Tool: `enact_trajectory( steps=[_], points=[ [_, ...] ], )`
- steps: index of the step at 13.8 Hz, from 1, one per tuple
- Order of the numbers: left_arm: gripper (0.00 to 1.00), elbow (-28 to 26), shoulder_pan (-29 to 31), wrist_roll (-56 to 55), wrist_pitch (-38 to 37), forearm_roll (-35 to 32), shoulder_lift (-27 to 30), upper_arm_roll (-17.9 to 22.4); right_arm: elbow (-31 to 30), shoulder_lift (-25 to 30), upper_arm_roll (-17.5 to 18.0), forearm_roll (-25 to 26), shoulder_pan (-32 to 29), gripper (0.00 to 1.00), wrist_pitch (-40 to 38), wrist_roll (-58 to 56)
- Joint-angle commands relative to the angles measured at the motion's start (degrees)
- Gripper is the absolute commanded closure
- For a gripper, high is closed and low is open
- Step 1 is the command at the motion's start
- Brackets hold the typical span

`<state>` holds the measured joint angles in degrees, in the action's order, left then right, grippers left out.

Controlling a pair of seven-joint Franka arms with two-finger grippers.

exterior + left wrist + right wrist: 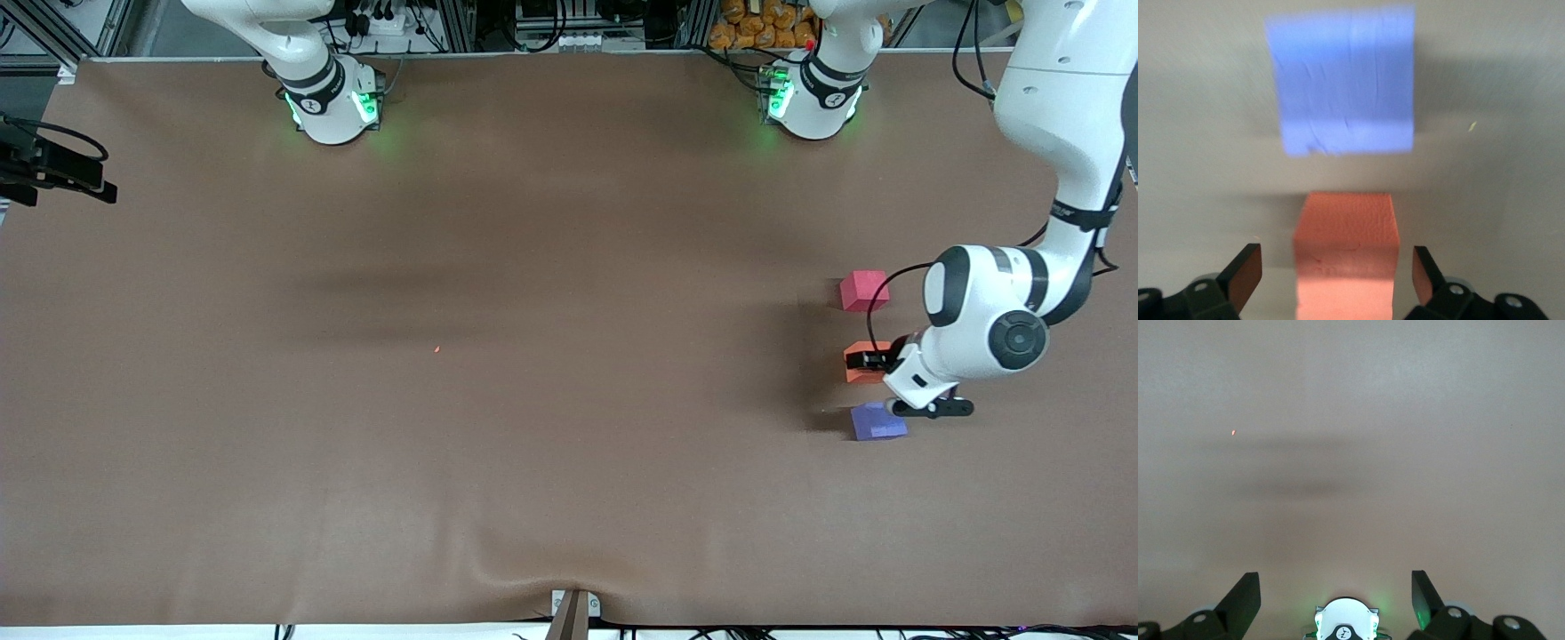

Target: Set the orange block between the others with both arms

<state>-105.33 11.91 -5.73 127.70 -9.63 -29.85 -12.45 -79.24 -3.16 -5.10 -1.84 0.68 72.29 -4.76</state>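
Purple-blue cube nearest the front camera, then orange block, then pinkish-red cube. Left hand fingers apart, straddling orange. Risk: dragging it out of line on lift-off. Right hand apart, waiting over bare worktop.

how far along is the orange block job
Nearly finished. Done: the orange block sits on the table between the pinkish-red cube and the purple-blue cube. In hand: nothing; the left gripper has its jaws open around the orange block. Left: lift clear. The right gripper waits open.
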Motion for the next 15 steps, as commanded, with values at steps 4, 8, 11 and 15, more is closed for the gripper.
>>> enact_trajectory(
  steps=[4,8,11,15],
  points=[
    [0.0,15.7,-0.5,-0.1,-18.4,-0.8,8.2,-2.4,0.3,0.5,0.8,-0.4,-1.1,0.0,-0.7,0.1],
    [0.0,25.2,-0.3,0.0,-29.5,-0.1,13.1,-4.4,0.3,0.5,0.7,-0.3,-1.1,0.0,-0.7,0.1],
    [0.0,24.4,-0.1,0.0,-33.3,2.4,19.1,-4.5,0.3,0.5,0.7,-0.3,-1.1,0.0,-0.7,0.1],
    [0.0,18.7,0.8,-0.5,-36.4,9.5,26.8,-3.8,0.3,0.5,0.8,-0.3,-1.1,0.0,-0.7,0.1]
  ],
)
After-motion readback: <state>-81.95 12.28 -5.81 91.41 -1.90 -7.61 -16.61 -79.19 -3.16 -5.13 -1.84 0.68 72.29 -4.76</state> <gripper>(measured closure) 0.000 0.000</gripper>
